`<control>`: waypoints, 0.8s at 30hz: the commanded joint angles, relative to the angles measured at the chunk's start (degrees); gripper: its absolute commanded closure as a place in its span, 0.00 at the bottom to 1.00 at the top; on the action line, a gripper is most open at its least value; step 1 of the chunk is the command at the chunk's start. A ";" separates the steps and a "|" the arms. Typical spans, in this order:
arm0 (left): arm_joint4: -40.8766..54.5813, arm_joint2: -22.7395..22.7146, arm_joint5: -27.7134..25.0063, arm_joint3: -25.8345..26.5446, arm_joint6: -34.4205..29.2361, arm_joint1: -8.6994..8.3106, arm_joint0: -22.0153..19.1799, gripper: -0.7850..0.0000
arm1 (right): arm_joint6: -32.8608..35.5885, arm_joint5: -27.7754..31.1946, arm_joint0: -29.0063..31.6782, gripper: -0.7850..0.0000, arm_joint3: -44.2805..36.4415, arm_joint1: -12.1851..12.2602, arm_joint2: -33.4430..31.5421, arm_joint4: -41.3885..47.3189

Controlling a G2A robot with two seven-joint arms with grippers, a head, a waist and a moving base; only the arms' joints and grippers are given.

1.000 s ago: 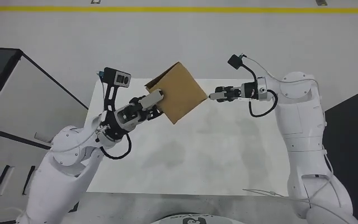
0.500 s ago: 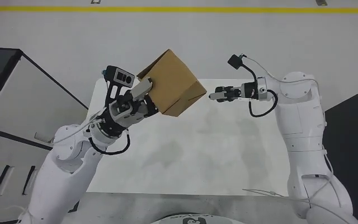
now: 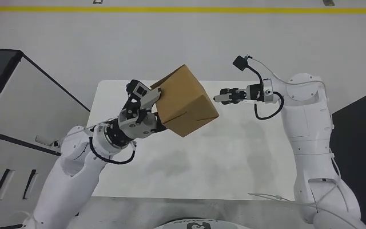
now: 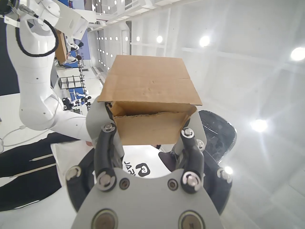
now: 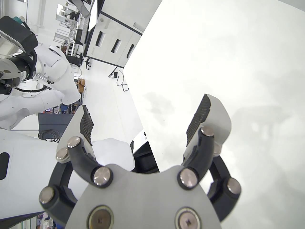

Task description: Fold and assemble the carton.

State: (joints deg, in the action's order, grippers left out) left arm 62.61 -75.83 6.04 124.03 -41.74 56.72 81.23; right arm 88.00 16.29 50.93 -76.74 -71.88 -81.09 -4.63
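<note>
The carton (image 3: 186, 100) is off the counter (image 3: 240, 154), held in the air over its far middle part. From above it looks like a closed brown box, tilted, with one corner pointing away from the robot and another pointing down toward the counter's middle.

The left tool (image 3: 154, 106) has it clenched at the side nearest the left arm. In the left wrist view the carton (image 4: 147, 89) sits between the left tool (image 4: 147, 125) fingers (image 4: 104, 125). One finger presses on each side of a short cardboard panel. Above that panel there is a narrow dark gap with a ragged inner edge, and a larger flat panel lies over the gap. The carton's end is therefore not fully shut on this side.

The right tool (image 3: 220, 97) is well below the carton and only looks near its right-hand edge from above. The top view shows a thin gap between them. In the right wrist view the right tool (image 5: 145, 115) is released, with its ribbed pads (image 5: 199, 117) spread wide and nothing between them. The pale counter (image 5: 214, 48) lies beyond.

A dark-framed panel (image 3: 11, 86) stands just off the counter's left side. A yellow line (image 3: 183, 8) runs across the floor beyond the counter's far edge. A grey cabinet (image 5: 114, 24) with slotted drawer fronts stands past the counter's edge in the right wrist view.
</note>
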 commanded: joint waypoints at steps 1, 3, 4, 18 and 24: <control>0.06 0.01 -0.08 0.00 -0.01 0.00 0.01 1.00 | 0.00 0.00 0.00 0.00 0.00 0.00 0.00 0.00; 0.06 0.01 -0.08 0.00 -0.01 0.00 0.01 1.00 | 0.00 0.00 0.00 0.00 0.00 0.00 0.00 0.00; 0.06 0.01 -0.08 0.00 -0.01 0.00 0.01 1.00 | 0.00 0.00 0.00 0.00 0.00 0.00 0.00 0.00; 13.34 1.24 7.56 -0.62 5.03 0.82 1.45 1.00 | 0.00 0.00 0.00 0.00 0.00 0.00 0.00 0.00; 14.55 2.01 7.95 -0.93 4.24 1.03 1.76 1.00 | 0.00 0.00 0.00 0.00 0.00 0.00 0.00 0.00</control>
State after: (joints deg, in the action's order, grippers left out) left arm 76.30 -74.16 13.96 123.38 -36.89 57.63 82.87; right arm 88.00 16.29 50.93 -76.74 -71.88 -81.09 -4.63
